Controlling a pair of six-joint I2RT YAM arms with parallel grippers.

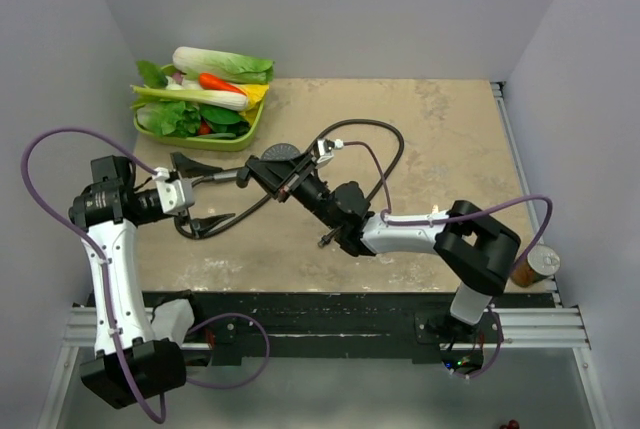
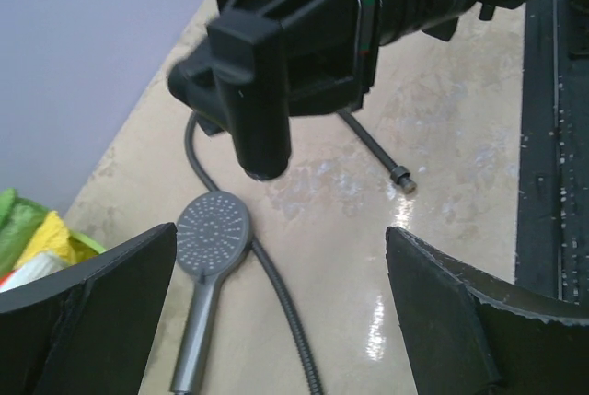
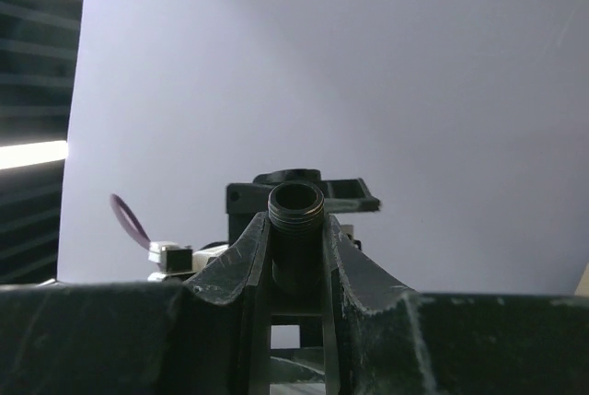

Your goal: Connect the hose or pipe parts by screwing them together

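Shower head point(image 2: 213, 227) lies on table point(image 2: 442, 119) just ahead of L gripper point(image 2: 281, 234), jaws wide; R gripper point(image 3: 295, 229) pinches black threaded pipe point(image 3: 295, 214), so L should clamp it point(image 2: 198, 331) firm, line threads up square before twisting.

Robotics lab test cell: plain white partition walls point(image 1: 300, 9) enclose a marbled bench point(image 1: 440, 139); two robot arms point(image 1: 420, 234) bolted to an aluminium rail point(image 1: 540, 324).

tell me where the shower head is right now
Left wrist view, left of centre: the shower head lies face up on the table, handle toward the camera, the hose running along its right side.
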